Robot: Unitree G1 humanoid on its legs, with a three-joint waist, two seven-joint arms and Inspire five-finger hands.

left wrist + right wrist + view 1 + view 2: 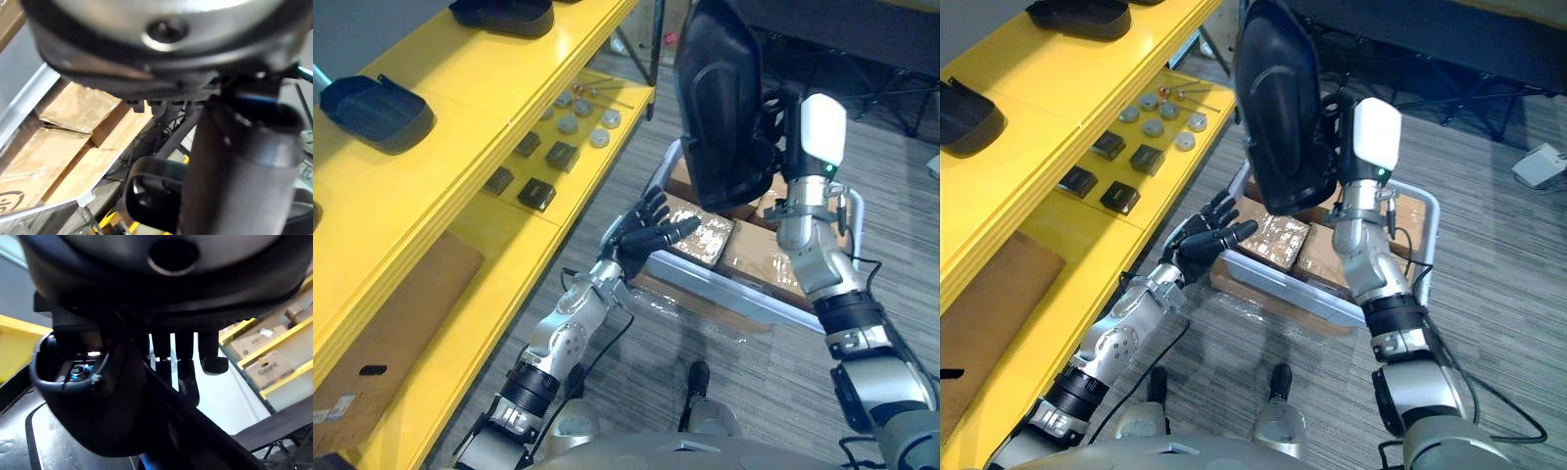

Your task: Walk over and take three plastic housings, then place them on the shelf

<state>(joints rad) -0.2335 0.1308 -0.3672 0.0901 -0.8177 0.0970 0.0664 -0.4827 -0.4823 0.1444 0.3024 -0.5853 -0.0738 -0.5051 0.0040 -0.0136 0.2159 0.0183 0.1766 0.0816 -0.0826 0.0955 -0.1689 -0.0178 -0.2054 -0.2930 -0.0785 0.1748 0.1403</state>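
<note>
My right hand point(775, 125) holds a large black plastic housing point(722, 106) upright, high above the cart. In the right wrist view its fingers point(187, 363) curl over the housing's rim point(88, 416). My left hand point(651, 233) is open with fingers spread, hovering over the cart's near left corner, below the housing and apart from it. At least three more black housings point(377, 113) point(504, 14) lie on the top board of the yellow shelf point(460, 157) at the left.
A silver-framed cart point(734, 294) with plastic-wrapped cardboard boxes point(700, 235) stands ahead on the grey floor. The shelf's lower board carries small black blocks point(536, 194), grey discs point(578, 122) and a flat cardboard sheet point(391, 333). A white box point(1540, 164) lies on the floor at the far right.
</note>
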